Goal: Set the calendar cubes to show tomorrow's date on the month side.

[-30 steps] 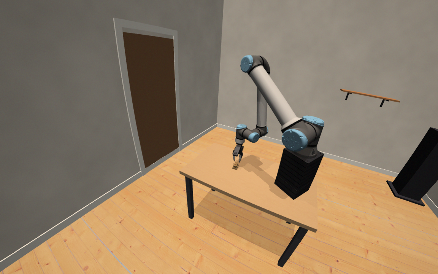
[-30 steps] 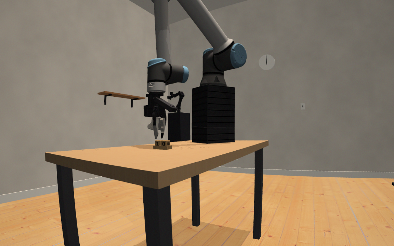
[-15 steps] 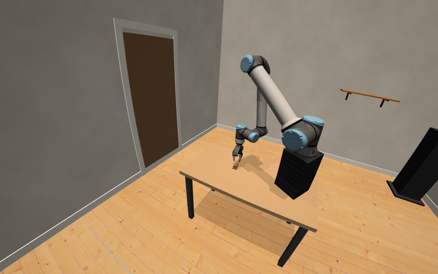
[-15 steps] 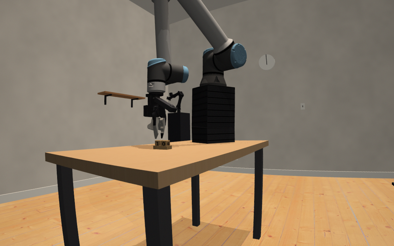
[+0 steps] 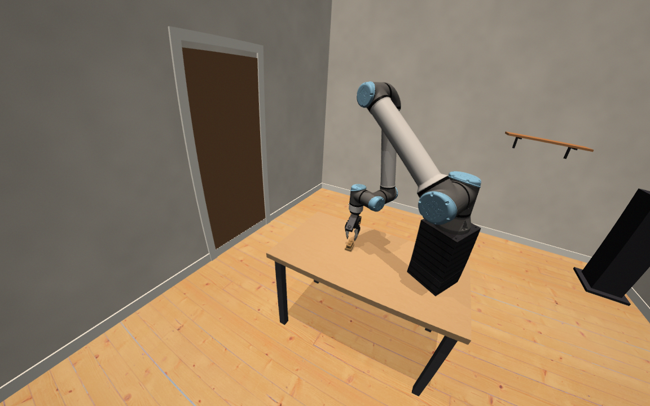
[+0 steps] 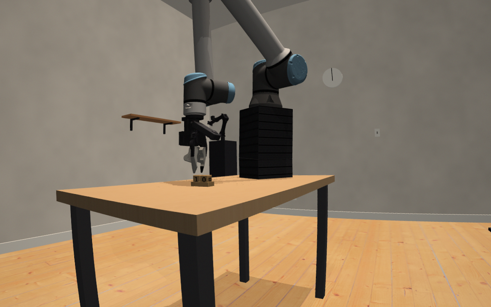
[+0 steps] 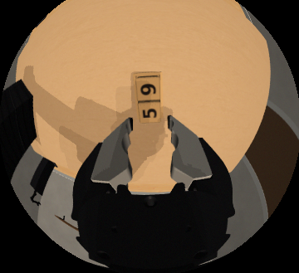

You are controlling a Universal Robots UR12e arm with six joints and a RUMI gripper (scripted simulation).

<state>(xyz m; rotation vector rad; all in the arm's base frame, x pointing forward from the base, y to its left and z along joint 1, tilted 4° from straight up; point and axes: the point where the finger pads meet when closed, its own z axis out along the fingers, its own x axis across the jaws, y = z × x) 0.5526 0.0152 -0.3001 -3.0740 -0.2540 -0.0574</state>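
A small wooden calendar [image 6: 202, 182] sits on the table, two number cubes side by side in a low tray [image 6: 202, 183]. In the exterior view the facing side reads 1 [image 6: 196, 178] and 0 [image 6: 204, 178]. In the wrist view the top faces read 5 [image 7: 149, 113] and 9 [image 7: 151, 88]. My gripper [image 6: 197, 168] points straight down and hangs a little above the calendar, touching nothing. Its fingers stand partly apart with nothing between them, the 5 cube just beyond the tips. The calendar is tiny in the top view [image 5: 348, 246].
The arm's black pedestal [image 6: 265, 142] stands on the table behind and to the right of the calendar. A smaller black box [image 6: 222, 157] is behind the gripper. A wall shelf [image 6: 151, 119] and a door [image 5: 223, 141] are away from the table.
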